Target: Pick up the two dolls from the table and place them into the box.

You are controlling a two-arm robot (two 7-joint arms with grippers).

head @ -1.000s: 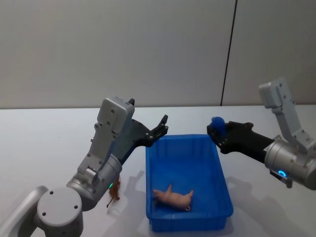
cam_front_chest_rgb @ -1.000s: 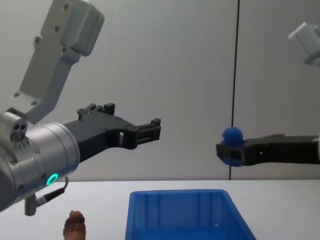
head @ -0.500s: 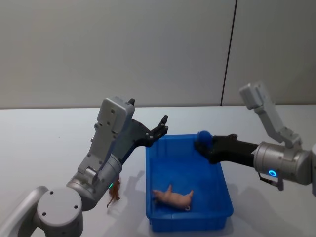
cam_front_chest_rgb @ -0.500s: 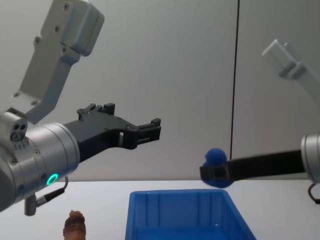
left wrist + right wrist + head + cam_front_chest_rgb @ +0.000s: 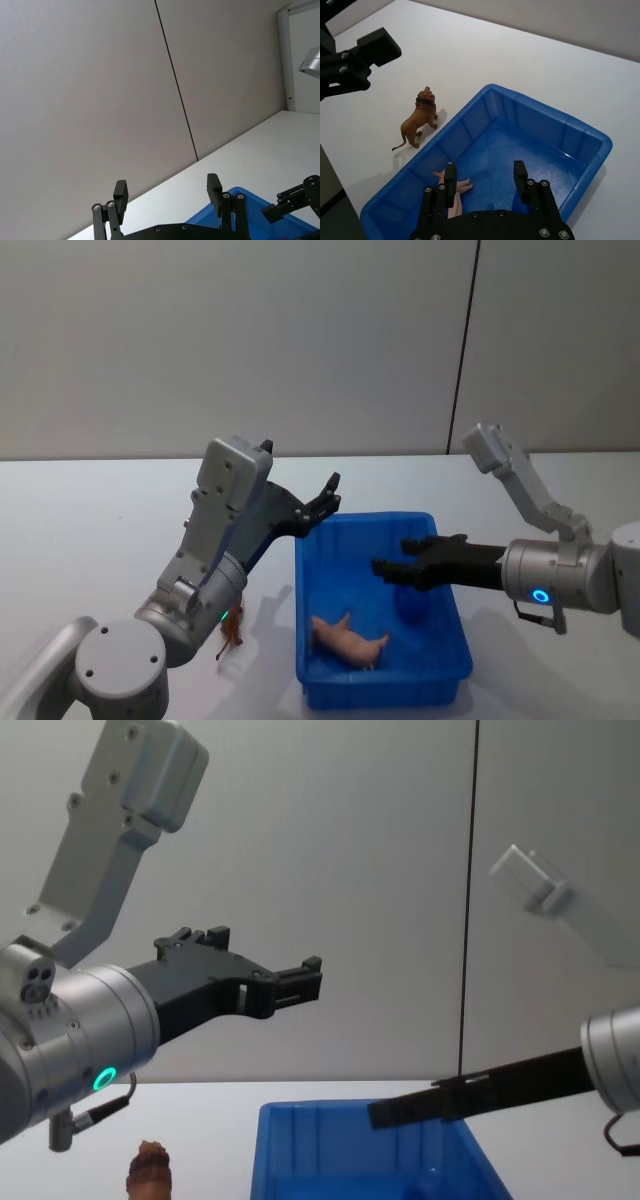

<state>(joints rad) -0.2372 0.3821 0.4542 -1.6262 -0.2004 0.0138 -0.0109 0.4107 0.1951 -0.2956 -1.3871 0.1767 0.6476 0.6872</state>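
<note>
Both my end effectors are spread wide, holding nothing. The right end effector (image 5: pixel 390 555) hovers over the blue box (image 5: pixel 330 570), touching nothing; the pink doll (image 5: pixel 348 638) lies on the box floor in its near half. The left end effector (image 5: pixel 325 498) hangs raised by the box's far left corner. The brown doll (image 5: pixel 417 120) stands on the desk (image 5: pixel 470 50) just beside the box's left wall.
</note>
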